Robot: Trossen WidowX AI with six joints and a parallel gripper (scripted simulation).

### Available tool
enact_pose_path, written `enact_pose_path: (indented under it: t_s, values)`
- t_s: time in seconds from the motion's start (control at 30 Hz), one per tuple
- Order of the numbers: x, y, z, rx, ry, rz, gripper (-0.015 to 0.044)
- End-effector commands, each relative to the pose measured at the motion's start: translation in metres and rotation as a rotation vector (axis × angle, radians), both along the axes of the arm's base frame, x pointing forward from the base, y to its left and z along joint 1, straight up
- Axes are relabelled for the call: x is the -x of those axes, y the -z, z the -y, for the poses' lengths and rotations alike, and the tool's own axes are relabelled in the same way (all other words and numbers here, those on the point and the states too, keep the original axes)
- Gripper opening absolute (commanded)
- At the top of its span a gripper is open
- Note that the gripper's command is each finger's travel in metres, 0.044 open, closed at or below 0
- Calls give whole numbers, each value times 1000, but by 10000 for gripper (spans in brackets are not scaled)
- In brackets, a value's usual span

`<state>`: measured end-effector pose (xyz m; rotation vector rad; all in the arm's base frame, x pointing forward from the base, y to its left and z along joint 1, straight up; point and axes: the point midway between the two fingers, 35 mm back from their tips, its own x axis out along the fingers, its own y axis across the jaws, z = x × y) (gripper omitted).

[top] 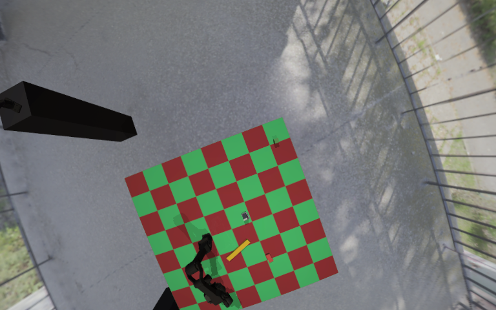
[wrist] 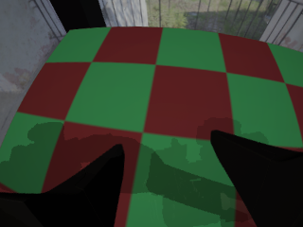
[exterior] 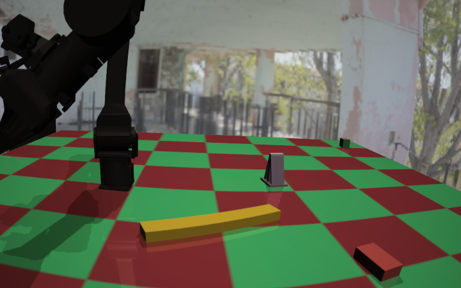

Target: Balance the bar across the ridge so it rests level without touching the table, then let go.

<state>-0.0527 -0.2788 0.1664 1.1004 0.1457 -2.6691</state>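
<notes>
The yellow bar [top: 237,250] [exterior: 210,224] lies flat on the checkered table. The ridge is a small grey upright stand [top: 245,216] [exterior: 277,170] with a narrow top and a flat foot. It stands behind the bar in the exterior view, apart from it, with nothing on top. My gripper [wrist: 167,143] is open, with its two black fingers wide apart and nothing between them. It is raised over the table, away from the bar. Neither bar nor ridge shows in the wrist view.
A red block [top: 269,258] [exterior: 377,260] lies to the right of the bar. A small dark green block [exterior: 344,143] stands near the far right corner. The arm's black base [exterior: 116,173] stands left of the bar and ridge. A large black pillar [top: 76,117] is off the table.
</notes>
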Motion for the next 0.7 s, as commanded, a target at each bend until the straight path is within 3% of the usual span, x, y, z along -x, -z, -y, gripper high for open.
enact_pose_path:
  t_s: [0.0,0.67]
  values:
    - [-13,5,-1,-112,-138,14,315]
    - [-65,22,-9,-514,-741,32,315]
